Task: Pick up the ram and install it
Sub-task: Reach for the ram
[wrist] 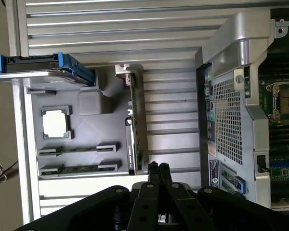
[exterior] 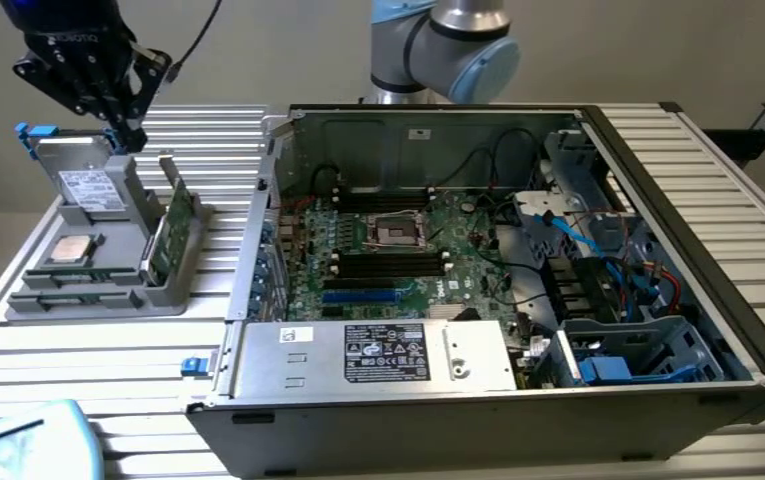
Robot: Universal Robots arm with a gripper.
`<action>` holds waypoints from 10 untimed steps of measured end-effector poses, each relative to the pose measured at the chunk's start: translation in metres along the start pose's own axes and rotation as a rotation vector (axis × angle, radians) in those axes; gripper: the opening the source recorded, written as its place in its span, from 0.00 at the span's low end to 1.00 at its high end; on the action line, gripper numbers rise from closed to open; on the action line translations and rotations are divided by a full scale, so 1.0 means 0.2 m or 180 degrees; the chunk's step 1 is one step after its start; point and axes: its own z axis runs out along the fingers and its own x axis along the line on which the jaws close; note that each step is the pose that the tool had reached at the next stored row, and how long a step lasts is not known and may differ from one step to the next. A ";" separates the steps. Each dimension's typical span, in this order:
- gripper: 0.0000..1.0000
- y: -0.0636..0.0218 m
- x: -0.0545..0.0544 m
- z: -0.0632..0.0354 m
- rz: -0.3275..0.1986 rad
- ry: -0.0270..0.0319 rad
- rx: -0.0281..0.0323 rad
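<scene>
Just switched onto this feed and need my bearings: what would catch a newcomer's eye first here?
The open computer case dominates the middle of the exterior view, its green motherboard exposed. At the exterior view's left sits a grey parts tray with a ram stick standing upright in it. The black gripper hovers above that tray.

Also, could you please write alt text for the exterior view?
The robot arm's tool hangs above a grey parts tray holding a hard drive, a CPU, an upright green card and ram sticks. On the exterior view's right, an open computer case shows its motherboard.
</scene>
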 end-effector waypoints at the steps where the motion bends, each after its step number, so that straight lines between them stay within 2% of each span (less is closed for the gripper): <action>1: 0.11 -0.002 0.02 0.002 0.0000 0.0002 0.0000; 7: 0.11 -0.014 0.16 0.020 0.0000 0.0017 0.0001; 9: 0.11 -0.024 0.20 0.026 0.0002 0.0037 0.0003; 10: 0.11 -0.031 0.21 0.029 0.0003 0.0056 0.0004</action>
